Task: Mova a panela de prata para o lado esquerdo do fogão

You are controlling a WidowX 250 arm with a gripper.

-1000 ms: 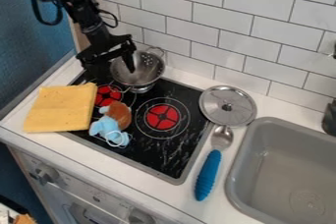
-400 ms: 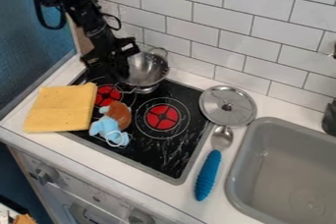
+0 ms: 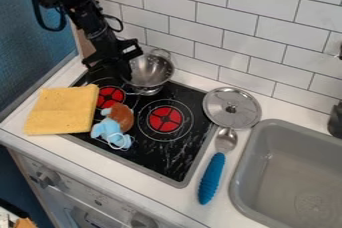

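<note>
Silver perforated metal pot [image 3: 153,71] stands at the rear of the black glass stove [image 3: 157,148]; black robot gripper [image 3: 125,75] — at the stove's rear left, beside the pot, presumably to shift it — clenched or released, cannot tell.

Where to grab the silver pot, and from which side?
I'd pinch the rim of the silver pot on the picture's left, coming from above: the open bowl leaves an edge to clamp across, and the gripper hangs on that side.
</note>
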